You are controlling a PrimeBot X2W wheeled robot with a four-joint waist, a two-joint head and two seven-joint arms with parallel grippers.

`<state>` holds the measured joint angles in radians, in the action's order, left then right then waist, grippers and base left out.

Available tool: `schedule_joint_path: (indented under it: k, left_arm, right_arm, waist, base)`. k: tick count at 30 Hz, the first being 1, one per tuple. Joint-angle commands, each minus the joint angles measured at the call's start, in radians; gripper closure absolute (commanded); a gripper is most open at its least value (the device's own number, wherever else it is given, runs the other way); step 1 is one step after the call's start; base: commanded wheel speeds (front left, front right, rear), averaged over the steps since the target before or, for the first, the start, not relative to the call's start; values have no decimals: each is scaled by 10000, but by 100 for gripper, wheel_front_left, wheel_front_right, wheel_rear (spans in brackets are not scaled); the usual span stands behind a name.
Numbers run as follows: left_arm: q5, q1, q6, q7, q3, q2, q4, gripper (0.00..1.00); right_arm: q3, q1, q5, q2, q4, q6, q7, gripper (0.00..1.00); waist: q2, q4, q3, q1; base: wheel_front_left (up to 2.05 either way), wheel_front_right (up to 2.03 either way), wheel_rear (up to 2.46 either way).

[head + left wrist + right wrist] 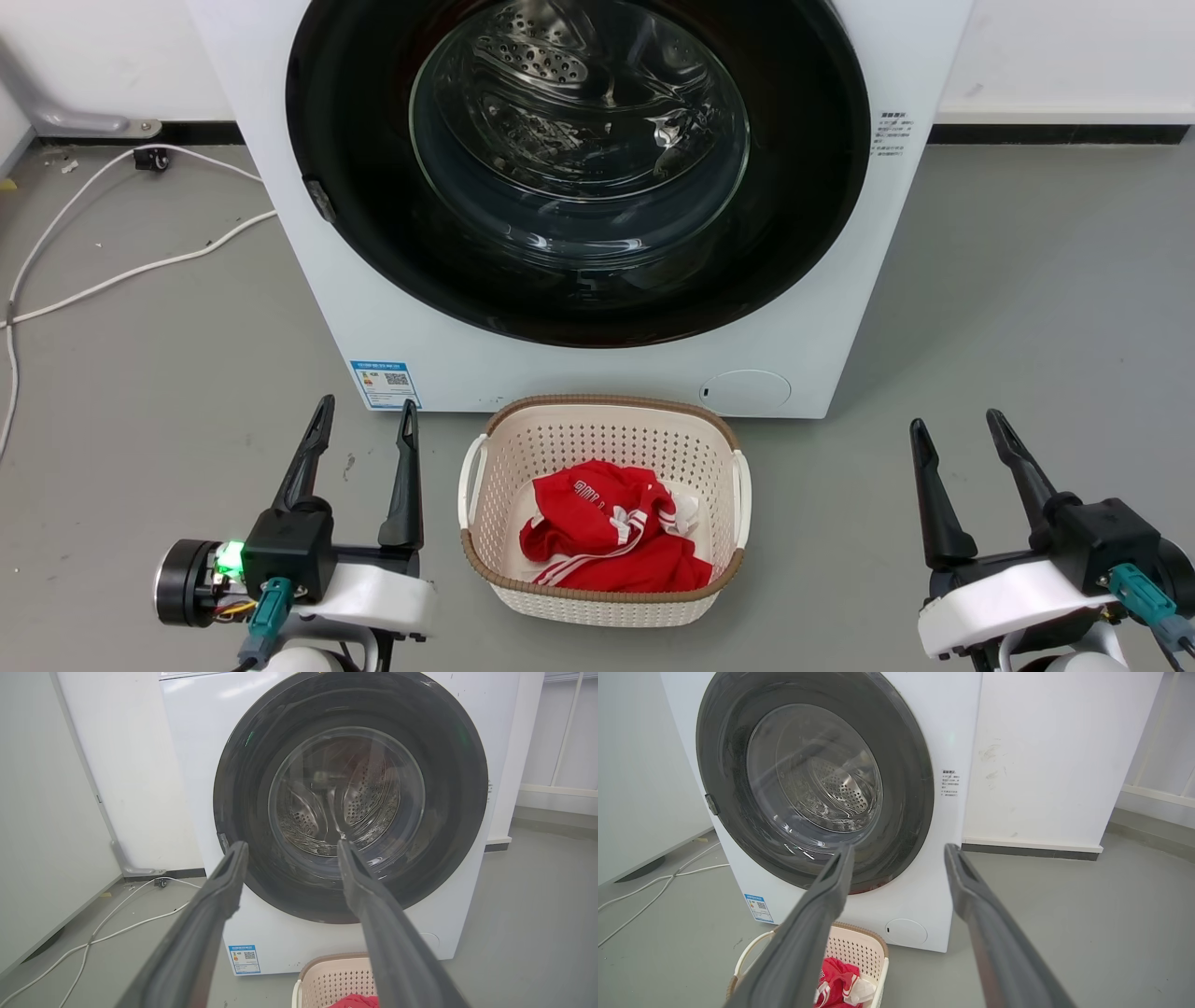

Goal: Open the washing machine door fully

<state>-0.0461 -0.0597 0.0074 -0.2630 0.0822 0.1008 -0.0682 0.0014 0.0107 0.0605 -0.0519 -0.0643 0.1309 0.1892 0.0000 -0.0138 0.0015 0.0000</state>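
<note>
**Door shut, both grippers standing off**

The washing machine door [579, 168] lies closed and flush in the white machine front [392, 317], at 12 o'clock in the head view. It is a glossy black disc around a bulging clear glass bowl, through which the perforated steel drum shows. A small dark tab [319, 199] sits on the rim at 9 o'clock; the hinge cannot be seen.

At 6 o'clock of the door, near the machine, stands a pale perforated plastic basket [597, 607] holding a soft red garment [611, 541]. The left gripper [366, 403] at 7 o'clock and the right gripper [955, 419] at 5 o'clock both have their fingers apart and hold nothing, well clear of the door.

Likely hazards: a finger skidding off the slick disc or missing the small tab, and a reaching arm knocking the light basket.
</note>
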Motion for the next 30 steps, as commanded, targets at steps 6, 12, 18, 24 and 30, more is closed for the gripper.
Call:
schedule_joint_path:
  k: [6, 12, 18, 24, 30]
  left_arm:
    - [17, 138, -74, -27, -64, -70, -35, 0]
    - [29, 163, -114, -27, -103, -123, -44, 0]
    - [53, 160, -156, -26, -121, -170, -60, 0]
    - [-1, 165, -169, -26, -166, -233, -25, 0]
    - [-80, -151, -61, -25, -368, -320, 229, 0]
  right_arm:
    - [22, -61, 69, 30, -67, -3, 26, 100]
    - [75, -28, 739, 29, -132, -3, 88, 100]
    - [262, 157, 4280, 26, -380, -3, 370, 100]
    - [198, 512, 8159, 23, -638, -3, 570, 100]
    - [-1208, 2571, 12825, -88, -1412, -2, 89, 100]
  waist:
    - [0, 22, 3, 0]
    - [0, 26, 3, 0]
    - [0, 12, -14, 0]
    - [0, -35, 34, 0]
    - [0, -159, 546, 0]
  base:
    - [0, 0, 0]
    - [0, 0, 0]
    - [0, 0, 0]
    - [0, 0, 0]
    - [0, 0, 0]
